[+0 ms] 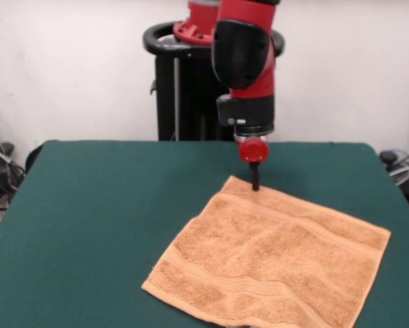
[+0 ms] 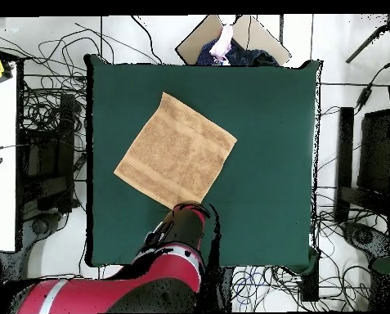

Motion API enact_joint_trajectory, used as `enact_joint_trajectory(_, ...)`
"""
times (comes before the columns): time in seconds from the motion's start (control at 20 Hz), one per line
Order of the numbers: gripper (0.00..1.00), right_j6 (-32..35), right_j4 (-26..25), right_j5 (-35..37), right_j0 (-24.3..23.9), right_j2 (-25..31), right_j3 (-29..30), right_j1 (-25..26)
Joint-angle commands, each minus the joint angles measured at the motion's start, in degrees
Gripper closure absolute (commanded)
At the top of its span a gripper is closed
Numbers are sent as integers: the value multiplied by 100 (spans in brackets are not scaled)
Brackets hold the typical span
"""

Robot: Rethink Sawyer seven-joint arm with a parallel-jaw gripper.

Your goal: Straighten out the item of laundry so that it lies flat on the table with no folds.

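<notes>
**Front view: gripper planted at the towel's far corner**

The towel [image 1: 273, 263] lies spread on the table [image 1: 109, 205], turned like a diamond so one corner points toward the robot's pedestal. It sits right of centre in this view, its near edge running close to the bottom of the picture. It looks almost fully open; only shallow ripples cross its middle, and no flap is doubled over that I can make out. The cloth is orange-tan terry, looped and soft, with woven bands running parallel near two opposite edges.

The relation that matters: the gripper [image 1: 255, 183] stands upright right at the far corner, so the whole towel stretches away from it toward the camera and to the right. The tip appears as a single dark stem touching or just above the cloth; whether its fingers are parted or closed on the corner I cannot tell.

In the overhead view the towel [image 2: 175, 150] lies left of the table's middle, and the red arm [image 2: 177, 245] hides the corner nearest the base. The table [image 2: 271, 131] is dark green felt, far larger than the towel. A box with cloth shows beyond the far edge.
</notes>
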Motion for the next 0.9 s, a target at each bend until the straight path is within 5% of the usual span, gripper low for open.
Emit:
enact_joint_trajectory(0.05, 100, 372, -574, 683, -228, 450, -363, 12)
enact_joint_trajectory(0.3, 100, 415, -690, 894, -260, 349, -178, -224)
enact_joint_trajectory(0.45, 100, 102, -718, 1680, -728, 877, 447, -863)
enact_joint_trajectory(0.9, 100, -1017, -274, 2422, -1672, 1775, 1214, -1757)
